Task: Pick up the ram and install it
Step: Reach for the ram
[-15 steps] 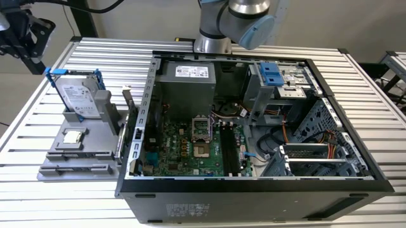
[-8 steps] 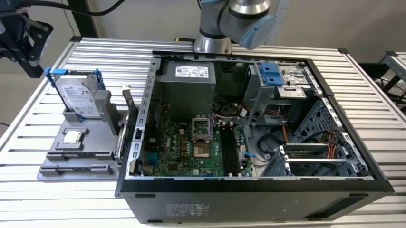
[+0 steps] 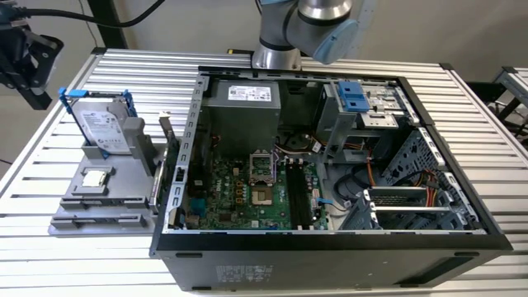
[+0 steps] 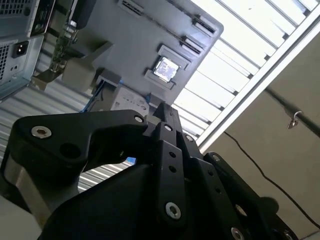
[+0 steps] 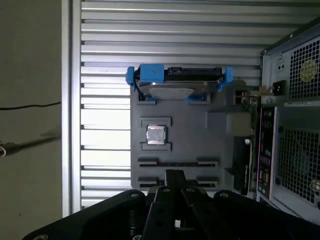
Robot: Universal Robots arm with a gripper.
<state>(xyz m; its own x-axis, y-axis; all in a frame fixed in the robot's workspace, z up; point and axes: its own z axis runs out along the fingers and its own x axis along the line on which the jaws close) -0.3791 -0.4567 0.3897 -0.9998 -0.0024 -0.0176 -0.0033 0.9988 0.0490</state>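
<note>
Open computer case (image 3: 330, 260) on slatted table (image 3: 486, 111), motherboard (image 3: 239, 198) lying inside; holder (image 3: 91, 207) beside the case on the exterior view's left, hard drive (image 3: 103, 127) upright at its far end, chip (image 3: 93, 178) nearer; gripper (image 5: 175, 176) above the holder's near end

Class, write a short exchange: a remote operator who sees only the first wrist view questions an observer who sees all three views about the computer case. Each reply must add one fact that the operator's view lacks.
Operator: My gripper points at the holder, with the case's vented rear alongside. Is the case open?
Observer: Yes. In the exterior view it lies open side up, the motherboard bare inside.
Operator: What is on that board?
Observer: Long black slots run along the exterior view's right of the socket.
Operator: Where is the arm mounted?
Observer: Its base stands just beyond the case's far wall.
</note>
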